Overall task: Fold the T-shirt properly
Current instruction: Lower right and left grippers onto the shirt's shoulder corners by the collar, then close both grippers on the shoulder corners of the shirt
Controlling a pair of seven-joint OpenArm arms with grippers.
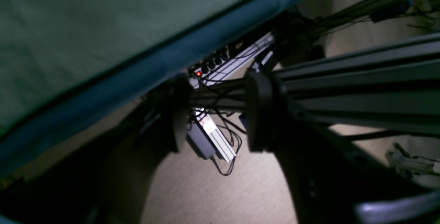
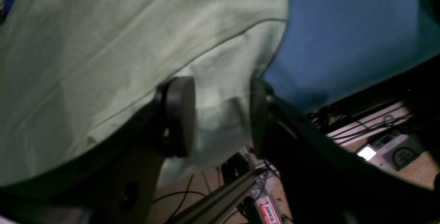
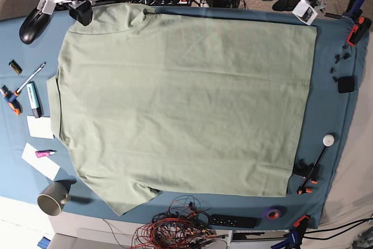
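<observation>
Shirt flat on the table, fold not started, we're at the pre-grasp step

T-shirt [image 3: 180, 103] lies spread on the blue cloth [image 3: 332, 109]; right gripper [image 2: 220, 117] half open above the shirt, nothing pinched; left gripper [image 1: 216, 114] spread, off the table. Next we need both closed on shirt edges

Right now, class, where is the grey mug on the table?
In the base view, the grey mug sits at the bottom-left corner, just off the T-shirt, below the white paper and pink marker.
</observation>
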